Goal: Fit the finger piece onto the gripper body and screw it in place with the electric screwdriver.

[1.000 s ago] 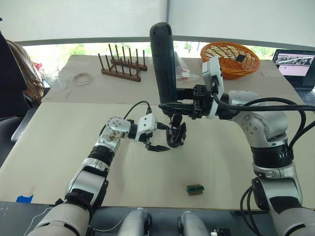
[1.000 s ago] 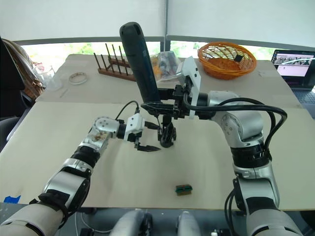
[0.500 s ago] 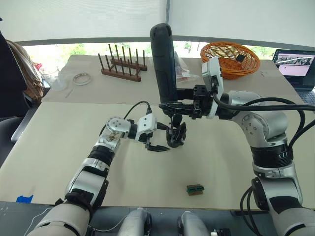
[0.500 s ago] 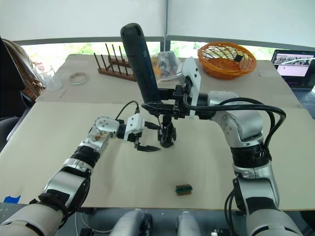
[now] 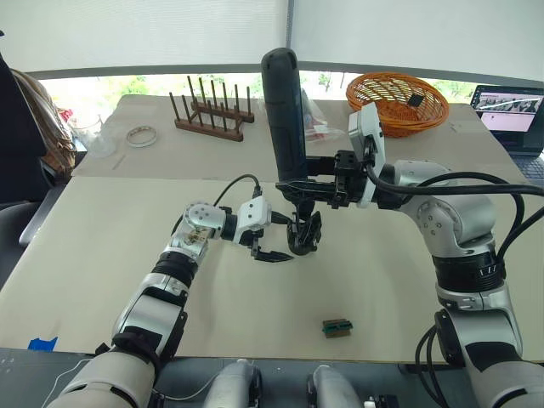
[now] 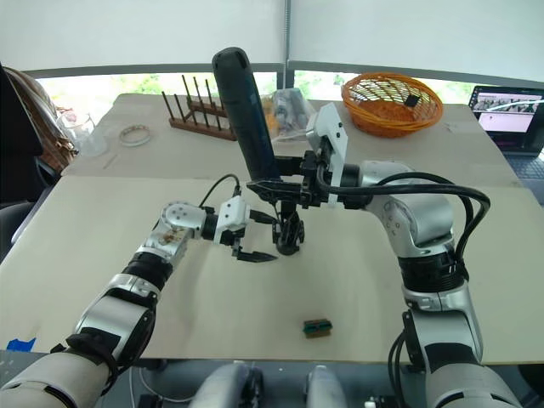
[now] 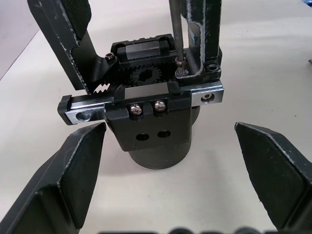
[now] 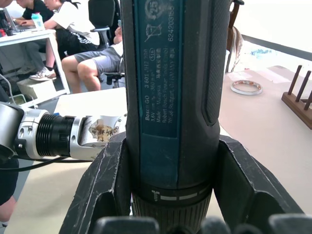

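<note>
Clamping the electric screwdriver [image 5: 283, 110] upright near the table [image 5: 102, 255] centre, the right gripper [image 8: 168, 195] has both fingers pressed on the barrel. Label on barrel reads "Bosch GO", "3.6V", partly legible part number "3 601...". Thin bit meets the gripper body [image 7: 153, 124] at a screw on its top rail. Left gripper [image 5: 270, 240] sits just beside the body, fingers spread apart, holding nothing. Finger piece: cannot tell apart from the body's own parts.

Matte black electric screwdriver [image 5: 284, 110], thin metal bit, woven wicker basket [image 5: 396, 100]
</note>
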You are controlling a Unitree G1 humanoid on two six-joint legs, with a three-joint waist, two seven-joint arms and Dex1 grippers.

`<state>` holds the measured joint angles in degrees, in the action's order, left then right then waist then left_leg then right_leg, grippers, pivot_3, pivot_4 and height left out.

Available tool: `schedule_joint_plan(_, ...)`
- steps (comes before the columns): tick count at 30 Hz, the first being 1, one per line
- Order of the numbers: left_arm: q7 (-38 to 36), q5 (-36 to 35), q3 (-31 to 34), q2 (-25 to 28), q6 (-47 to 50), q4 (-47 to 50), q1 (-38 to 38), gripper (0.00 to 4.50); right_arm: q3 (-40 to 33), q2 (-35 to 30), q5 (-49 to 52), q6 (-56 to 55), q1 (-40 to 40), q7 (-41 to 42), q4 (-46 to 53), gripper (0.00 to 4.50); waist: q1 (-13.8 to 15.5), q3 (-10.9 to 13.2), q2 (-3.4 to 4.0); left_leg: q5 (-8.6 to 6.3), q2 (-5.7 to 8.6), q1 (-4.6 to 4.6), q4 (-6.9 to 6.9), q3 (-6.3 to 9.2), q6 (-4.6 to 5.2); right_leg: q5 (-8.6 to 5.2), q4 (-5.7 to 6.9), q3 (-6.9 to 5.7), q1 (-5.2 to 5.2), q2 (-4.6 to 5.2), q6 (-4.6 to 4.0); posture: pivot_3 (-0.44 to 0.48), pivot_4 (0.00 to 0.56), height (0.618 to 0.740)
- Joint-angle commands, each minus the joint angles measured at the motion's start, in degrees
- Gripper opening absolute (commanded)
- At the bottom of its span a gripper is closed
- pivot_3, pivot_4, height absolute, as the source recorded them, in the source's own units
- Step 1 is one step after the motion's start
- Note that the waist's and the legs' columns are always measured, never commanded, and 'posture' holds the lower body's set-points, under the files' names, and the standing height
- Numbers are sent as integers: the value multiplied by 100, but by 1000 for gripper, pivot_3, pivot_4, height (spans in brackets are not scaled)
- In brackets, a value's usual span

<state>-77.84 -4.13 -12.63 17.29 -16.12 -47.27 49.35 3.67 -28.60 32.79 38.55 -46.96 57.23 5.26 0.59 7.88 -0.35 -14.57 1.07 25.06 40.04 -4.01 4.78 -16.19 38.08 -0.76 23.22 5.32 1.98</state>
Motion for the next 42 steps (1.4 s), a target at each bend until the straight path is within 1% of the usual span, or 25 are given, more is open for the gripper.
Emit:
schedule_joint_plan(1, 0, 10, 26, 1, -17, 106, 133, 4500, -173, 13, 53, -235, -57, 22, 140, 1926, 0, 0, 0, 0, 0, 0, 0, 0, 0, 0, 0, 0, 0, 0, 0, 0, 150, 740)
schedule_joint_plan(8, 199, 129, 10, -81, -41, -136, 148, 4500, -264, 40, 115, -206, 172, -153, 307, 1926, 6, 0, 0, 0, 0, 0, 1, 1, 0, 0, 0, -1, -2, 0, 0, 0, 150, 740)
schedule_joint_plan(15, 444, 196, 44, -335, 82, -386, 166, 4500, -353, 87, 106, -241, 530, -342, 584, 1926, 12, 0, 0, 0, 2, 0, 4, 4, 2, 1, 0, -1, -6, 1, 3, 0, 150, 740)
schedule_joint_plan(19, 559, 143, 130, -448, 186, -537, 220, 4500, -332, 65, 88, -292, 582, -363, 602, 1926, 3, 0, 0, 0, 1, 0, 4, 3, 2, 2, -1, -1, -6, -1, 4, 0, 150, 740)
schedule_joint_plan(42, 693, 129, 245, -627, 221, -766, 325, 4500, -243, -39, 1, -658, 1003, -328, 791, 1926, 11, 0, -1, 0, 3, 0, 6, 4, 4, 3, -1, -1, -8, 1, 7, 0, 150, 740)
